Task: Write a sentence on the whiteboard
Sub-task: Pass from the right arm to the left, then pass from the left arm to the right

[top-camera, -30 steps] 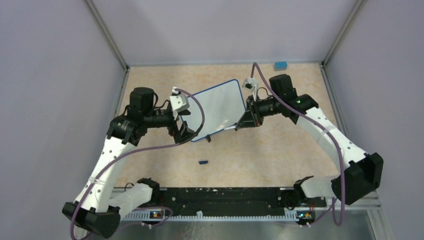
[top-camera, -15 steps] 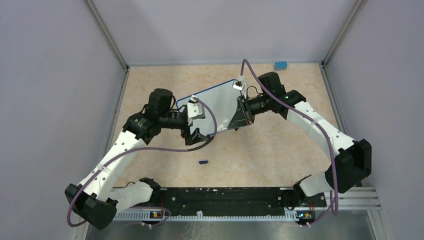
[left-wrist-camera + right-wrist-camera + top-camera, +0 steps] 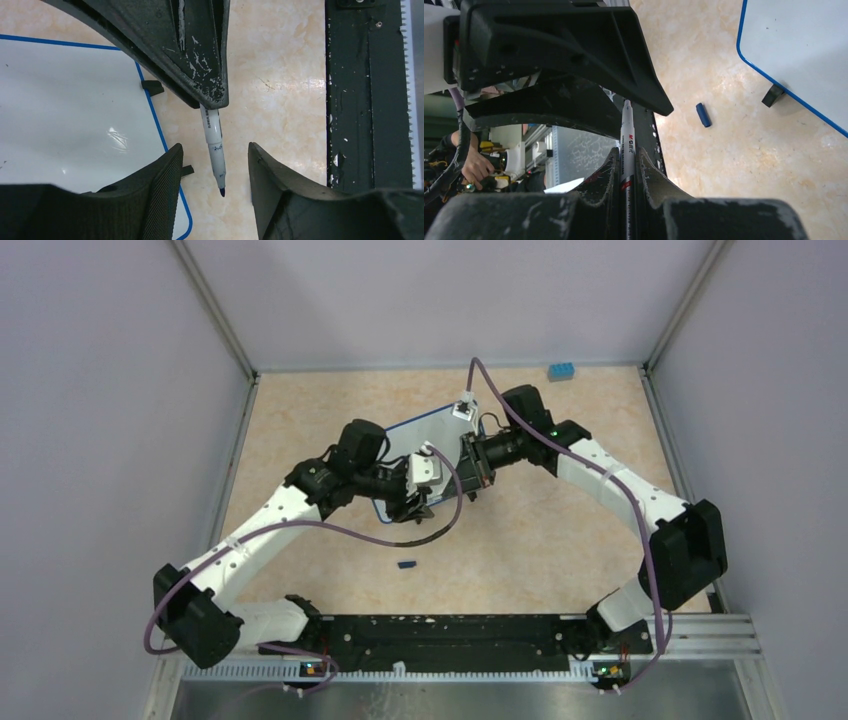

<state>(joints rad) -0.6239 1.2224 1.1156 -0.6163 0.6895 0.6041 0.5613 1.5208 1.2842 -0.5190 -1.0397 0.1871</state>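
The whiteboard (image 3: 408, 433) lies on the table, mostly hidden under both grippers; its white face (image 3: 65, 115) with a thin blue frame and black feet shows no writing, so the sentence is not seen. It also shows in the right wrist view (image 3: 804, 50). My right gripper (image 3: 627, 152) is shut on a white marker (image 3: 626, 135), uncapped, with its blue tip pointing at my left gripper. In the left wrist view that marker (image 3: 215, 150) hangs between the tips of my open left gripper (image 3: 215, 146), touching neither finger, over the table just beside the board's edge. The two grippers (image 3: 415, 505) (image 3: 472, 478) meet tip to tip.
The marker's blue cap (image 3: 406, 564) lies on the table in front of the board, also in the right wrist view (image 3: 703, 114). A blue block (image 3: 561, 371) sits at the far right corner. The black base rail (image 3: 367, 100) runs along the near edge.
The left gripper has moved right and the right gripper left with the marker, until they meet over the board's near edge. The board is now mostly covered.
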